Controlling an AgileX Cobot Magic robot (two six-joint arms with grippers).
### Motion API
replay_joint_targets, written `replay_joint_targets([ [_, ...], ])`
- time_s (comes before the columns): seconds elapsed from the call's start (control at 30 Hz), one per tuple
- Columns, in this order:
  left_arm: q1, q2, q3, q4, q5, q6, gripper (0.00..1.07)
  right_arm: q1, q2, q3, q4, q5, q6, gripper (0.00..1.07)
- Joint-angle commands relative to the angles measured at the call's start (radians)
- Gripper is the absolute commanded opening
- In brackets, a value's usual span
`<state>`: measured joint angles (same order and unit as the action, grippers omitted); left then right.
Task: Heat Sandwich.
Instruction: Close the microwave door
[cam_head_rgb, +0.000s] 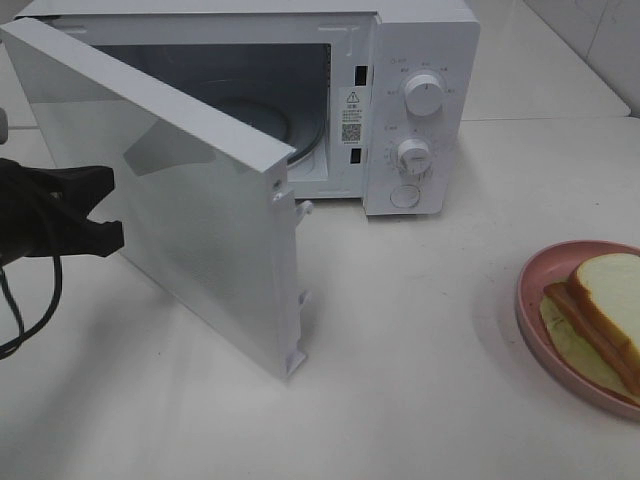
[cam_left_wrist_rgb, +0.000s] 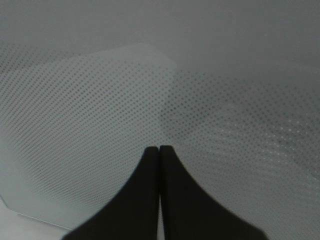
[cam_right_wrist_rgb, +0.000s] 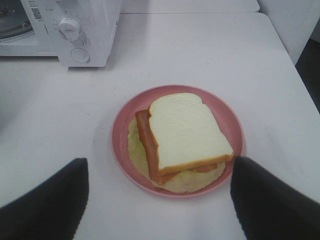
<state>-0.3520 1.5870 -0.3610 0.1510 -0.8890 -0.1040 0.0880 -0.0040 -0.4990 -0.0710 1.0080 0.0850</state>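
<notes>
Left gripper (cam_left_wrist_rgb: 159, 150): fingers pressed together tip to tip with no gap; nothing held between them.
Left gripper position: tips point at the outer face of the microwave door (cam_head_rgb: 190, 190), just beside it; contact cannot be confirmed. In the high view the black gripper body is over the tabletop at the frame's left edge.
Right gripper (cam_right_wrist_rgb: 159, 172): fingers (cam_right_wrist_rgb: 45, 200) spread wide, holding nothing; the two black tips stand either side of the plate in the wrist view, above the surface and apart from it.
Sandwich (cam_right_wrist_rgb: 185, 132): lies on the pink plate (cam_right_wrist_rgb: 122, 122); top white slice with tan crust, brown filling showing along one side, pale yellow-green layer underneath spreading past the bread.
Plate position: flat on the tabletop (cam_head_rgb: 420, 380) at its right edge, well apart from the microwave; partly cut off by the frame in the high view.
Microwave (cam_head_rgb: 420, 100): white, at the rear of the tabletop; door swung open toward the front left, its free edge with latch hooks facing the camera.
Cavity: open; glass turntable (cam_head_rgb: 270, 125) visible inside.
Control panel: two round dials stacked vertically, one round button below them.
Surface: plain white tabletop, matte, with faint shadows under the door and the plate.
Room: light wall panels behind the rear right corner.
Cable: black lead hangs from the left arm.
</notes>
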Motion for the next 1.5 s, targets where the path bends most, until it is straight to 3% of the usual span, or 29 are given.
replay_joint_targets([
  [0.03,-0.075,0.033,-0.045,-0.128,-0.019,0.024,0.0,-0.008,-0.027,0.001,0.003,-0.014,-0.01,0.75],
  [0.43,-0.241,0.134,-0.171,-0.368,-0.013,0.153,0.0,-0.008,-0.027,0.001,0.003,-0.014,-0.01,0.75],
  [0.73,-0.317,0.214,-0.333,-0.523,0.043,0.249,0.0,-0.008,-0.027,0.001,0.003,-0.014,-0.009,0.75],
  [0.8,-0.341,0.245,-0.392,-0.567,0.066,0.296,0.0,-0.008,-0.027,0.001,0.003,-0.014,-0.009,0.75],
  [1.13,-0.379,0.331,-0.564,-0.709,0.133,0.398,0.0,-0.008,-0.027,0.001,0.003,-0.014,-0.009,0.75],
  [1.3,-0.379,0.362,-0.626,-0.742,0.151,0.418,0.0,-0.008,-0.027,0.001,0.003,-0.014,-0.009,0.75],
  [1.5,-0.379,0.411,-0.723,-0.81,0.187,0.492,0.0,-0.008,-0.027,0.001,0.003,-0.014,-0.009,0.75],
])
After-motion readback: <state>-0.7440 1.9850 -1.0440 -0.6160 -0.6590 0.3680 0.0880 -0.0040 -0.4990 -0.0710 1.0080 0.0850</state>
